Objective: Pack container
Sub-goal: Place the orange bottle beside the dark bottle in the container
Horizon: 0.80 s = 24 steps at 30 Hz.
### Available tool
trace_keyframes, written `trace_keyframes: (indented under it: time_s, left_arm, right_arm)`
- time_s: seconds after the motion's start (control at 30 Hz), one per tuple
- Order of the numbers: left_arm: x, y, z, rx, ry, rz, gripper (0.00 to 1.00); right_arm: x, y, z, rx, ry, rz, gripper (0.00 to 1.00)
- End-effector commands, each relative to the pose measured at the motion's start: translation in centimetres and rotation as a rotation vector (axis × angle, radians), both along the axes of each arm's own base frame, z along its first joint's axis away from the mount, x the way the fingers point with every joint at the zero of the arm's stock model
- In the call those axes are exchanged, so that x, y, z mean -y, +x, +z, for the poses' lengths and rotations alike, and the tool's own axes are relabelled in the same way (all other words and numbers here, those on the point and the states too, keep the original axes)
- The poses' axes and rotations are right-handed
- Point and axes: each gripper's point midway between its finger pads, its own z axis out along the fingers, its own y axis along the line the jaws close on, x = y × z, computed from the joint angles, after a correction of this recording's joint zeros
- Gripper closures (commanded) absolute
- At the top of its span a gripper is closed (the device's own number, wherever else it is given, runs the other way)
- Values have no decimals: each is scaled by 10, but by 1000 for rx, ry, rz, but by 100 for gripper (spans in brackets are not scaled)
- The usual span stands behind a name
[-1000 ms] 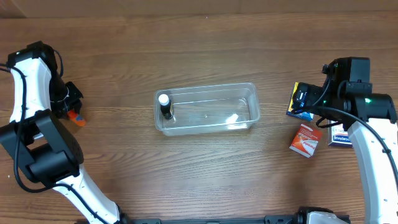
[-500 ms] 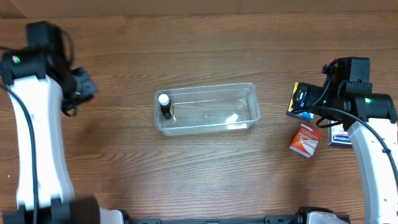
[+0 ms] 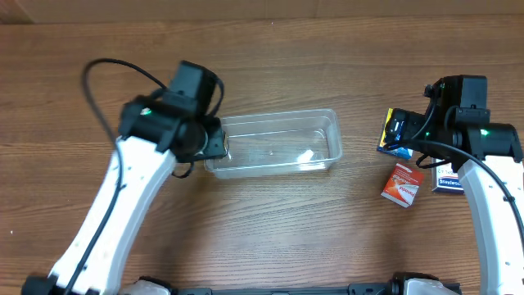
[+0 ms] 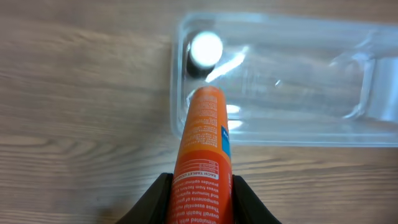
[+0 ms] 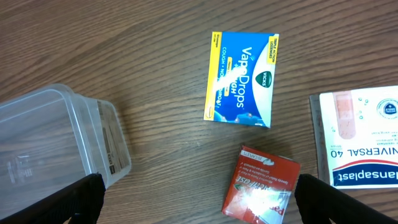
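Note:
The clear container (image 3: 278, 115) lies at the table's middle. It also shows in the left wrist view (image 4: 273, 140) and the right wrist view (image 5: 56, 137). A small dark bottle with a white cap (image 4: 205, 50) stands in its left end. My left gripper (image 4: 200, 186) is shut on an orange tube (image 4: 205, 134), whose tip hangs over the container's left front rim. In the overhead view the left gripper (image 3: 209, 141) covers that end. My right gripper (image 5: 199, 205) is open and empty above the boxes at the right (image 3: 409, 131).
A blue VapoDrops box (image 5: 242, 78) lies right of the container, also seen from overhead (image 3: 393, 135). A red box (image 5: 261, 183) lies nearer the front (image 3: 403, 184). A white plaster box (image 5: 360, 137) lies at the far right (image 3: 446, 180).
My left arm has swung from the far left to the container's left end, carrying the orange tube. The right arm has not moved.

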Motion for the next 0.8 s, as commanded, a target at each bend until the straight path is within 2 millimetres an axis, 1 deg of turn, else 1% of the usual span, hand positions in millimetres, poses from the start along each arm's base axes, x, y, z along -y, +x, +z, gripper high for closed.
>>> trace_keyframes:
  time_s: [0.0,0.13,0.23,0.3,0.37,0.43,0.47,0.5,0.57,0.77]
  left_arm:
    - [8,1,-38,-90,1,-9,96]
    - [10,4,-71,-189,45,-16,95]
    - [13,13,-92,-221,59,-31,94]
    - [14,16,-101,-234,65,-37,92]
    - [15,17,-106,-243,68,-37,90]
    - [15,17,-109,-252,72,-37,83]
    - [15,17,-109,-254,72,-37,78]
    - [15,17,-109,-254,72,-37,69]
    - [15,16,-109,-255,72,-37,56]
    - [15,16,-109,-254,72,-38,53]
  right_arm:
    - [1,6,13,39,2,-5,0]
    - [1,6,13,39,1,-5,0]
    - [1,6,13,39,1,-5,0]
    - [1,6,13,39,1,-5,0]
    - [1,6,13,39,1,-5,0]
    - [1,6,13,39,1,-5,0]
    - [1,6,13,39,1,-5,0]
    - [1,6,13,39,1,-5,0]
    - [1,6,13,38,1,-5,0]
    - [1,6,13,38,1,-5,0]
